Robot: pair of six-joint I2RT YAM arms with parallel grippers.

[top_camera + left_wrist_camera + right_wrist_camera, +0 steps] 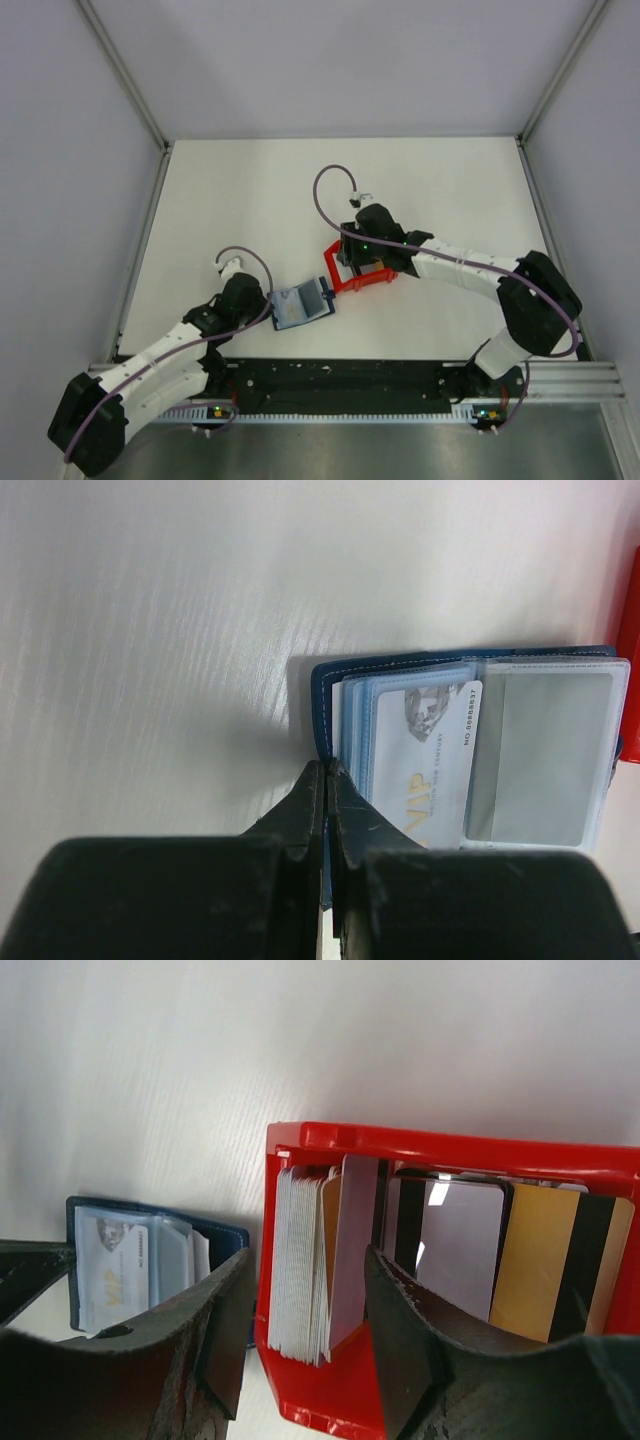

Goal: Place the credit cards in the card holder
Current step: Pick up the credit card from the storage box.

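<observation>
The card holder (300,305) lies open on the table, dark blue with clear pockets (540,755); a white VIP card (430,760) sits in one pocket. My left gripper (327,772) is shut on the holder's left cover edge. The credit cards stand on edge in a red bin (450,1145): a white stack (300,1260), a pale card (460,1250) and a tan card with a dark stripe (540,1260). My right gripper (312,1335) is open, hovering over the bin. One finger (225,1330) is outside the bin's left wall, the other finger (405,1340) is inside, with the stack between them. The holder (150,1260) shows to the left.
The red bin (360,275) sits just right of the holder, almost touching it. White table (250,200) stretches behind both, bounded by metal rails and grey walls. The arm bases stand on the black rail (340,378) at the near edge.
</observation>
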